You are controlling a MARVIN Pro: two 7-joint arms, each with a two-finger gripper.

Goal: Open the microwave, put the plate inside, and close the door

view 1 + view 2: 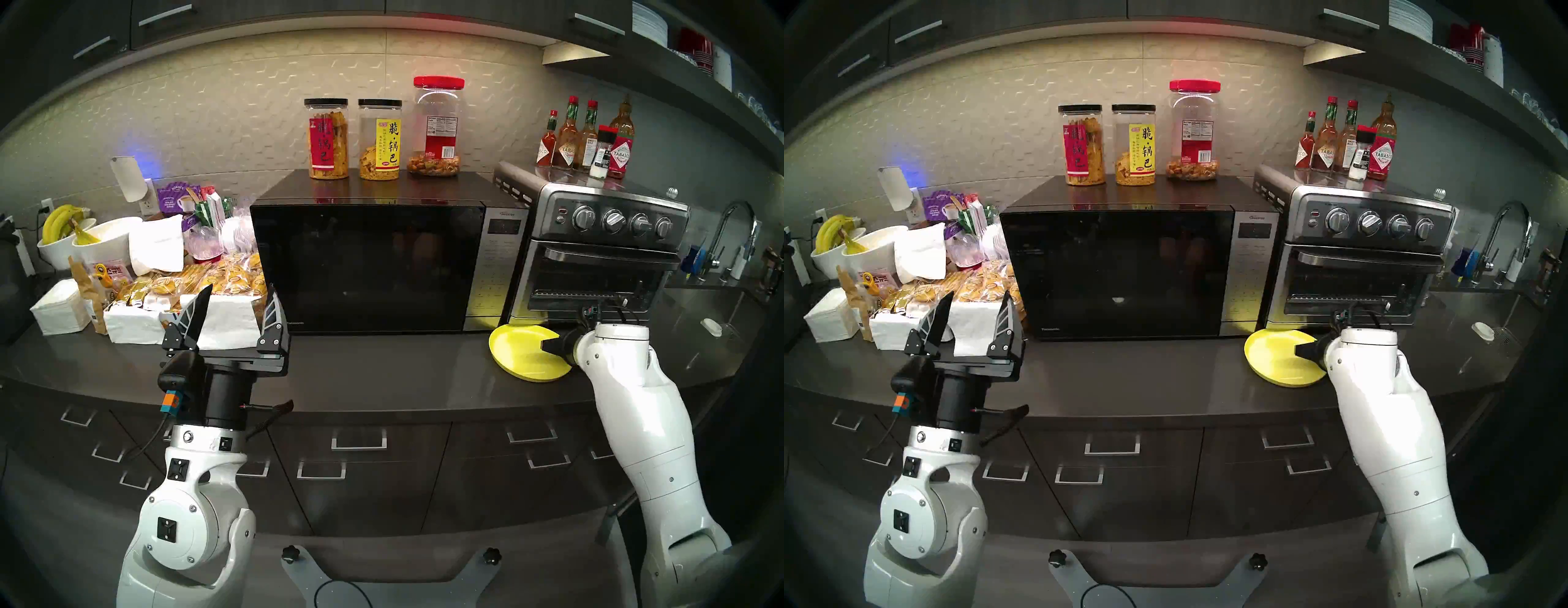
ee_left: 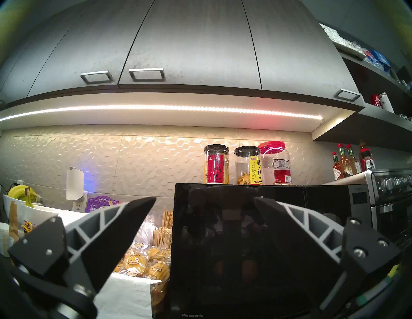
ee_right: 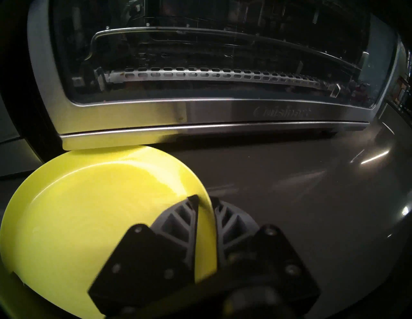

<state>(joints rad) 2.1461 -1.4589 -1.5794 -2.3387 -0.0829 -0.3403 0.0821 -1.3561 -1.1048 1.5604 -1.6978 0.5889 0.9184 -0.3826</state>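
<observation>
Right claw point(image 3: 204, 201) straddling yellow plate point(image 3: 89, 211) rim (grip unclear), left claw point(image 1: 235, 305) spread wide

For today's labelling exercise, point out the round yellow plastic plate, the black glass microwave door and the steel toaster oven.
Round yellow plastic plate point(image 1: 519, 349), head left view, bare inner surface.
Black glass microwave door point(image 1: 365, 267), head left view, glass centre.
Steel toaster oven point(image 1: 611, 220), head left view, knob panel.

You face a dark grey stone counter point(image 1: 382, 373) backed by a cream hexagon-embossed tile wall point(image 1: 237, 110). Above it, grey flat-front cabinets point(image 2: 178, 44) carry a glowing LED strip point(image 2: 156, 109); below, dark drawers with square steel handles point(image 1: 358, 439).
</observation>
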